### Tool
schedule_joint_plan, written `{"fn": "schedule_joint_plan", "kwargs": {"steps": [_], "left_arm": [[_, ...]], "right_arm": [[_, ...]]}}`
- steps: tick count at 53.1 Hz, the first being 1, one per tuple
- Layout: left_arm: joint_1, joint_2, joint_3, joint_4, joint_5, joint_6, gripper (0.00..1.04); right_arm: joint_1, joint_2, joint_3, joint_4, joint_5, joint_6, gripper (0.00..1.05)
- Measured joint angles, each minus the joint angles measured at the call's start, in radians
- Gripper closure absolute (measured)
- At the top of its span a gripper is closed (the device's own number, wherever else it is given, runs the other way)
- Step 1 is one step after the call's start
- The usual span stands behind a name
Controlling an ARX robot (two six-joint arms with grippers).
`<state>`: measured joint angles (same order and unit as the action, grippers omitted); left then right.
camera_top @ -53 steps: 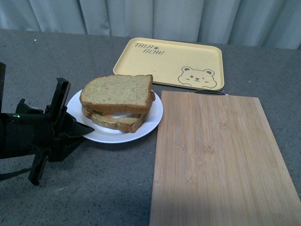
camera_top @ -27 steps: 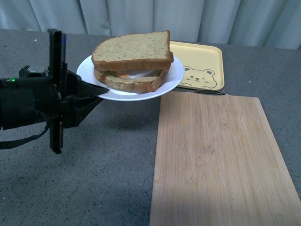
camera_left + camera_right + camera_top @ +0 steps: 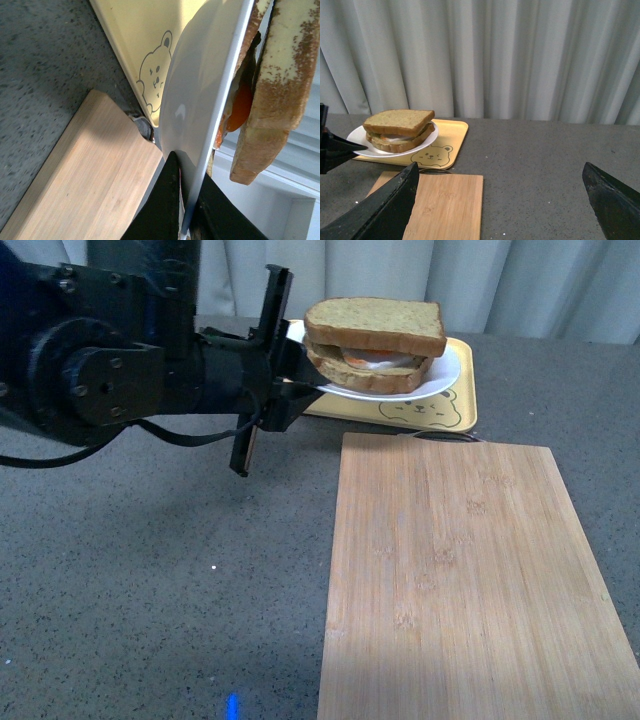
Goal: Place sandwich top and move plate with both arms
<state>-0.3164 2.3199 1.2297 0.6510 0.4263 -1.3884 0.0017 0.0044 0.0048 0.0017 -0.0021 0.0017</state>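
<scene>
Plate (image 3: 447, 375), sandwich top (image 3: 375, 324) on stack, lifted off desk (image 3: 150, 580), now above yellow tray (image 3: 445, 412). Left tool (image 3: 298, 378) clamped on rim. Right tool (image 3: 500, 172) apart, idle; second-arm part likely pending.

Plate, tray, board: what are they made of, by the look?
Plate: glossy white, highlight on its underside; ceramic or melamine, cannot tell. Tray: matte yellow, printed bear; probably plastic. Board: pale unvarnished-looking wood, likely bamboo, by its strip grain.
</scene>
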Motion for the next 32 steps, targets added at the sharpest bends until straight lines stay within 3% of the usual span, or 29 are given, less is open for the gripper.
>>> {"fn": "schedule_joint_plan", "kwargs": {"steps": [13, 32], "left_arm": [[-0.014, 0.114, 0.201, -0.114, -0.02, 0.021, 1.01], [-0.005, 0.172, 0.227, -0.032, -0.004, -0.005, 1.01]], "right_arm": [[0.0, 0.0, 0.0, 0.0, 0.0, 0.0, 0.09], [0.0, 0.0, 0.0, 0.0, 0.0, 0.0, 0.09]]}}
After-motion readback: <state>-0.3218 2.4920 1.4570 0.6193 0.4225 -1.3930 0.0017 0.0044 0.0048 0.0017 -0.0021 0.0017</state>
